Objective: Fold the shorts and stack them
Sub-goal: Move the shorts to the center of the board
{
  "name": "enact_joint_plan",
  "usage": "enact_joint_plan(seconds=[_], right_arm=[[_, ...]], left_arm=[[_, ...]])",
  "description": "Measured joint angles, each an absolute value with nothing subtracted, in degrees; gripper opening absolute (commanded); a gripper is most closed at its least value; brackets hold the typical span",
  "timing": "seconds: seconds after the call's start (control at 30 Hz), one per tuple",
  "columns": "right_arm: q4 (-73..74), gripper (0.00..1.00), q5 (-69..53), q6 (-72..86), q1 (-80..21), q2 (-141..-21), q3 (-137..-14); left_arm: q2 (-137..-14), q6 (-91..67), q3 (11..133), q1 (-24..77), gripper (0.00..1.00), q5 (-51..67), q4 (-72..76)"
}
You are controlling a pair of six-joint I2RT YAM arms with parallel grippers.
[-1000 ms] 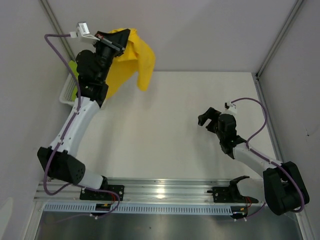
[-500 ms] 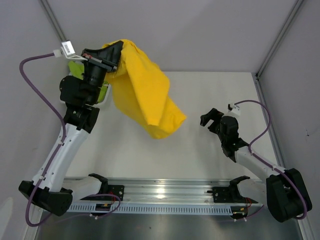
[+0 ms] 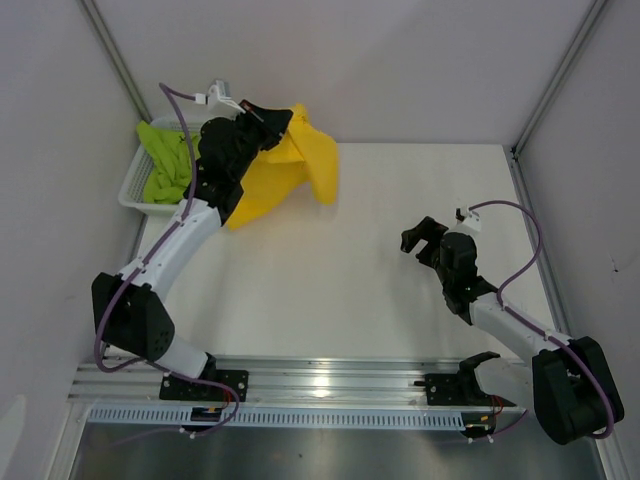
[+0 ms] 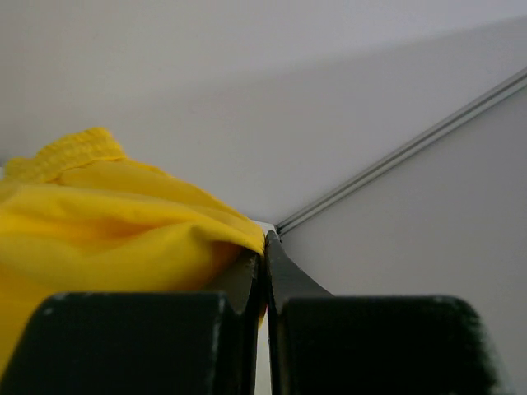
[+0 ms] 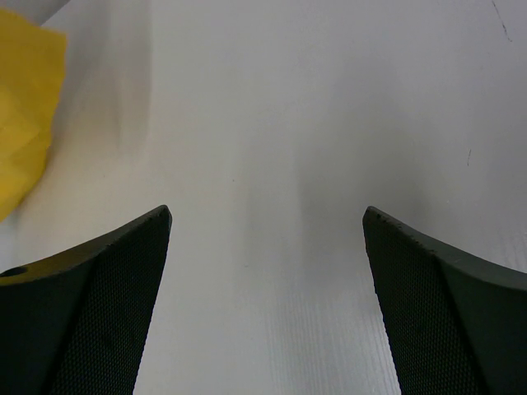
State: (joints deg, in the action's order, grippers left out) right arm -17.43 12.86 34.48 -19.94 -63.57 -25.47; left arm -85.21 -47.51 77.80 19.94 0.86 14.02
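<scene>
My left gripper (image 3: 276, 122) is shut on the yellow shorts (image 3: 290, 170) and holds them up at the far left of the table; the cloth hangs down beside the arm. In the left wrist view the yellow shorts (image 4: 115, 230) bunch against the closed fingers (image 4: 288, 276), pinched at the tips. The lime green shorts (image 3: 165, 165) lie crumpled in the white basket (image 3: 135, 200) at far left. My right gripper (image 3: 418, 236) is open and empty above bare table at the right. The right wrist view shows a corner of the yellow shorts (image 5: 25, 107) at upper left.
Grey enclosure walls stand at the back and on both sides, with a metal post (image 3: 560, 75) at the back right. The white table top (image 3: 340, 280) stretches between the arms. An aluminium rail (image 3: 330, 385) runs along the near edge.
My left arm lowered the yellow shorts at the far left, near the basket. The green shorts now show. My right arm has barely moved.
</scene>
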Motion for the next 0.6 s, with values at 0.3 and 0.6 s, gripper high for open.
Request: enact_joint_plan(seconds=[0.3,0.6], right_arm=[[-17.4,0.99,13.3,34.5,-19.8,-62.8,-25.2],[-16.4,0.99,16.1,34.5,-19.6,-59.5,-24.2]], left_arm=[[-76.6,-44.6,56.8,30.2,0.00,0.0,26.2],[-75.0,-43.0,28.7,56.5,0.99,-10.1,33.9]])
